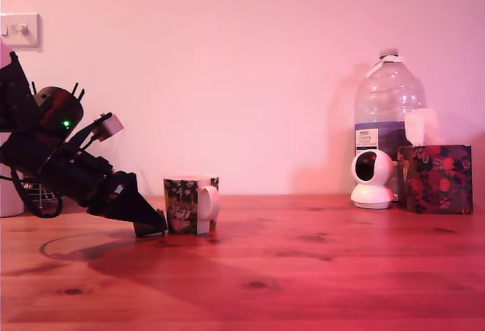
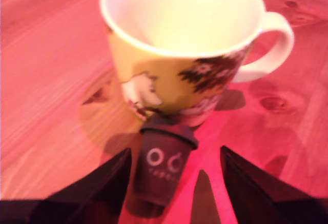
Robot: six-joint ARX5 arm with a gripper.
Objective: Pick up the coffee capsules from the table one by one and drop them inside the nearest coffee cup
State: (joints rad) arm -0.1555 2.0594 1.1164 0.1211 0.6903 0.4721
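Note:
A small dark capsule [image 2: 161, 170] with a pale mark stands on the wooden table [image 2: 46, 80], right against the foot of the coffee cup [image 2: 179, 55]. The cup has a yellow-green leafy print, a white handle and an inside that looks bare. My gripper [image 2: 175, 153] is open, with one black finger on each side of the capsule; one finger is very close to it, the other stands clear. In the exterior view the gripper [image 1: 154, 226] is low on the table [image 1: 303, 270], just to the left of the cup [image 1: 189, 204]. The capsule is hidden there.
At the exterior view's right stand a large water bottle [image 1: 386, 111], a white round camera [image 1: 372, 178] and a floral tissue box [image 1: 434, 178]. A wall switch [image 1: 20, 30] is at the upper left. Open wood planks stretch between the cup and those things.

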